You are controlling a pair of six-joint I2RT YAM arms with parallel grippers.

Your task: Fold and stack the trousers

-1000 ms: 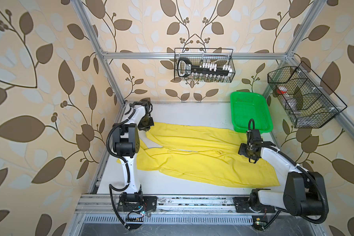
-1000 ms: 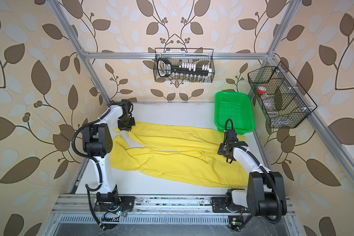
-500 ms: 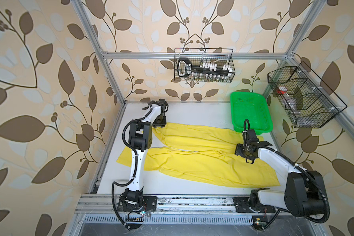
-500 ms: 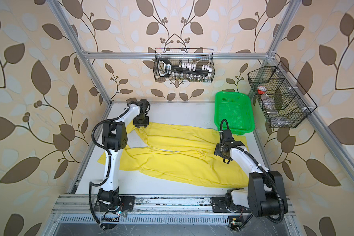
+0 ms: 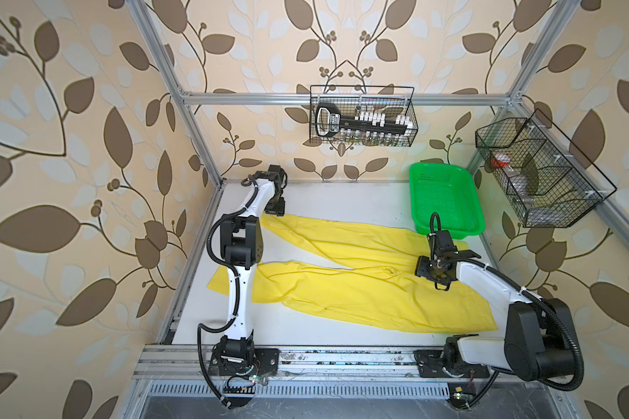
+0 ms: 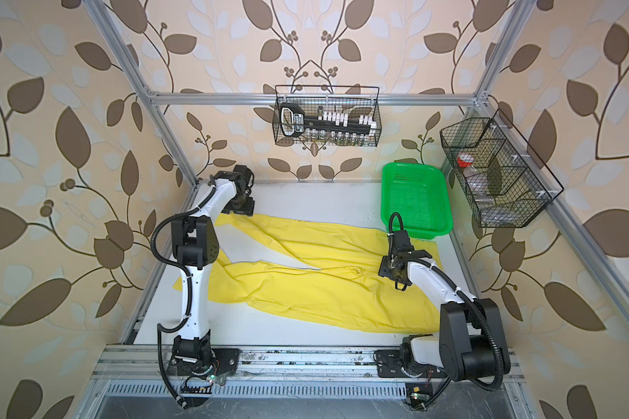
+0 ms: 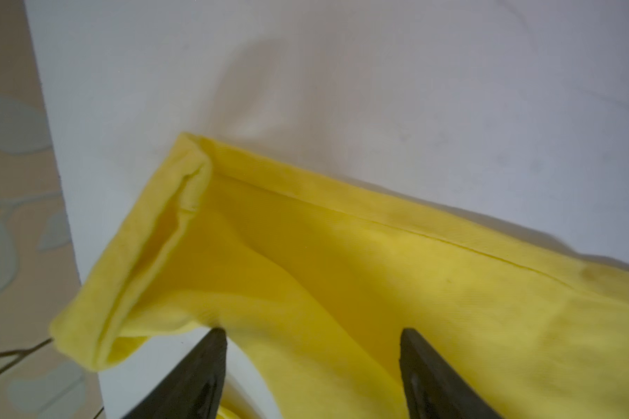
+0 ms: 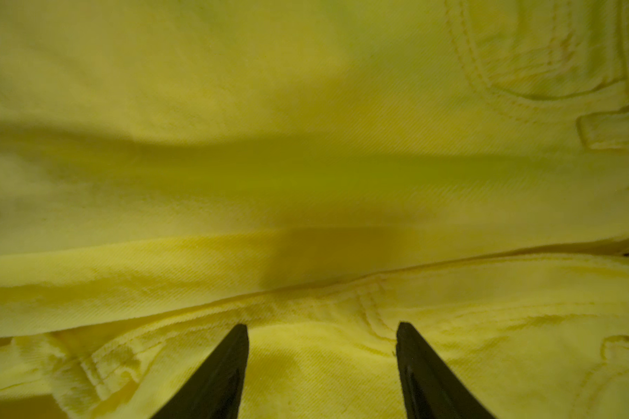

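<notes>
The trousers (image 5: 360, 286) lie spread flat and unfolded on the white table (image 5: 342, 196), shown in both top views (image 6: 324, 290). Their waist end lies just beside the green basket (image 5: 414, 203), with one corner reaching under the basket's near rim (image 6: 386, 196). The two legs run away from the basket and split apart, with a wedge of bare table between them. The leg on the basket's side of the table ends farthest from the basket, near the back corner. The other leg ends at the table edge opposite the basket.

The left gripper (image 5: 275, 210) stands over the hem of the far leg, at the end of the trousers away from the basket (image 6: 242, 208). In the left wrist view its jaws (image 7: 311, 335) are spread wide. The cloth lies loose below the dark fingers (image 7: 204, 370) with nothing pinched, and the turned-up hem reaches just past the table edge.

The right gripper (image 5: 427, 272) hangs low over the crotch area, near the basket's front corner (image 6: 387, 270). In the right wrist view its jaws (image 8: 322, 328) also stand well apart over the seams. The fingers (image 8: 422, 370) have no fold caught between them, though whether the tips touch the cloth cannot be told.

The basket is empty. A wire rack (image 5: 362, 116) hangs on the wall behind the basket, and a second wire rack (image 5: 538, 174) hangs on the wall beside it.
</notes>
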